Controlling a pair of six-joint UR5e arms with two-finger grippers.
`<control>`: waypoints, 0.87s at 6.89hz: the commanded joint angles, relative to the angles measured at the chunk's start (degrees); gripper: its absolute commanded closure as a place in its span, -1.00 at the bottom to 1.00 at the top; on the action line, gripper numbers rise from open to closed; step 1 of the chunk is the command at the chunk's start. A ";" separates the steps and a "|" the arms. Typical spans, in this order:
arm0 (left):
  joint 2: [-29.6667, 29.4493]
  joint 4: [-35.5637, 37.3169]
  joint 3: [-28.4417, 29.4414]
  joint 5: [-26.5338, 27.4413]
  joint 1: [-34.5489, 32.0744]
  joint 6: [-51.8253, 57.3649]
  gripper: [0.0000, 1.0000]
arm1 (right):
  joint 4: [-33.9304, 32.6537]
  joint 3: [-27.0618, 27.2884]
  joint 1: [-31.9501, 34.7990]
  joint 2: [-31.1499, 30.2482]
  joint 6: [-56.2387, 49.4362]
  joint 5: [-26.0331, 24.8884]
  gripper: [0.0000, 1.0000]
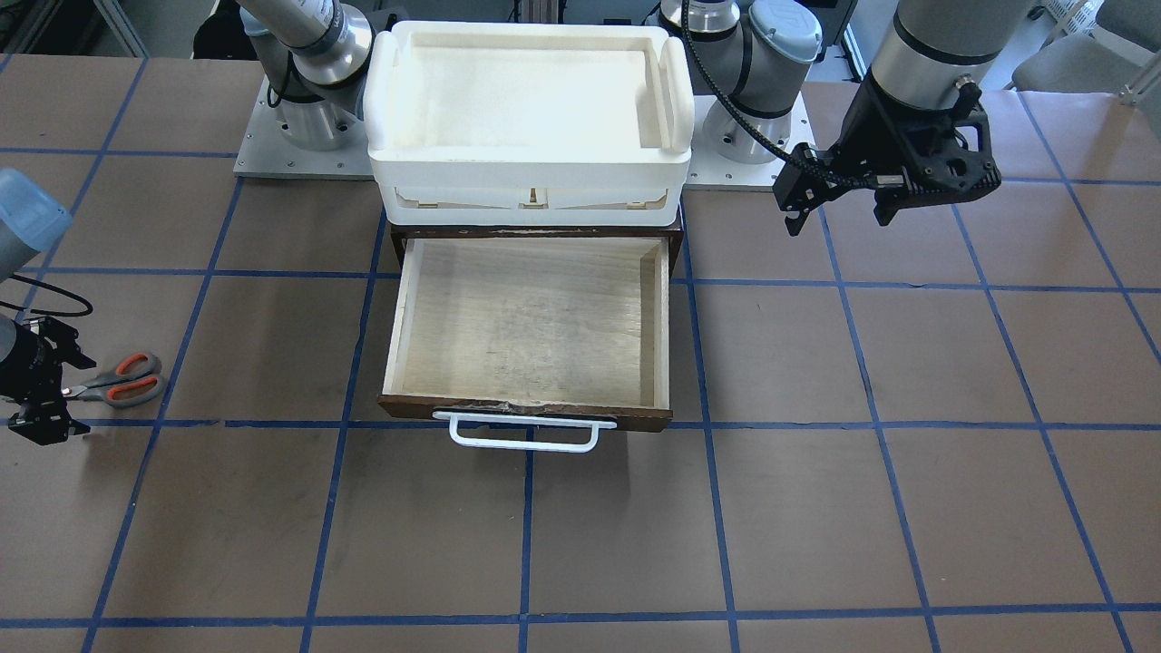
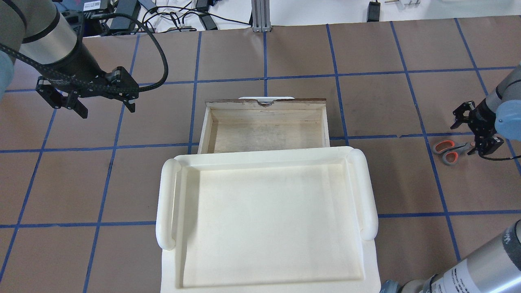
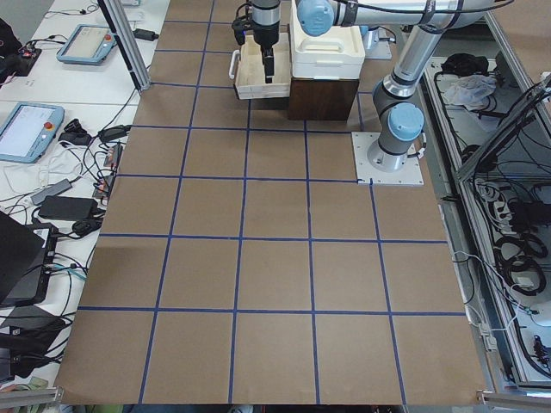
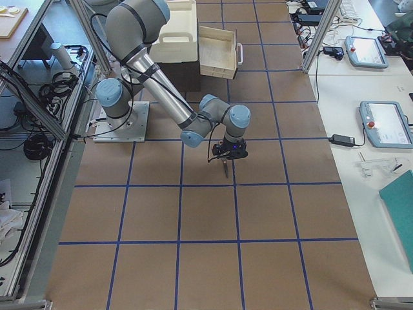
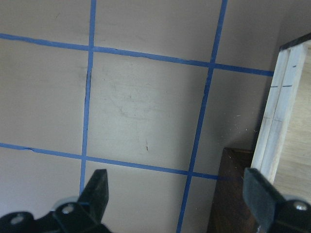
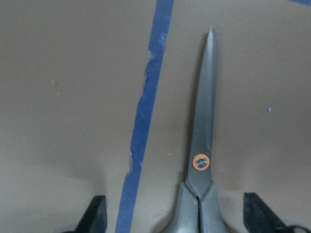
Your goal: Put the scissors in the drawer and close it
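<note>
One step of the job is banked so far, by the look of it. The scissors (image 2: 449,151) lie flat on the brown table, well out at three o'clock from the drawer (image 2: 264,122) in the overhead view, blades closed, handles toward the drawer and tip away from it.

The right gripper (image 2: 474,130) is down low over them. In the right wrist view its fingers (image 6: 95,216) stand apart, one on each side of the scissors' neck just below the pivot screw (image 6: 201,162), with a strip of blue tape (image 6: 146,121) running between the blade and the finger at nine o'clock. No contact shows, so nothing is grasped yet.

The drawer is pulled fully out from under the white tray (image 1: 531,163), its pale wood floor bare and its white bar handle (image 1: 523,433) facing the operators' side.

Over at nine o'clock from the drawer in the overhead view, the left gripper (image 2: 108,110) hovers above the table with its claw wide apart, holding nothing.

Judging from this, the pick is the step in hand. Left to do: clamp on the scissors, lift, carry them across to the open drawer, let go inside, then push the front shut.
</note>
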 commanded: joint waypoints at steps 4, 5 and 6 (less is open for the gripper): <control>0.32 -0.04 -0.28 0.13 -1.40 0.06 -1.00 | 0.22 -0.07 0.00 -0.13 0.37 -0.13 0.41; 0.32 -0.04 -0.37 -0.13 -1.40 -0.03 -1.00 | 0.22 0.02 0.00 -0.13 0.46 -0.13 0.49; 0.32 -0.04 -0.37 -0.05 -1.40 -0.03 -1.00 | 0.22 -0.16 0.00 -0.22 0.63 -0.04 0.64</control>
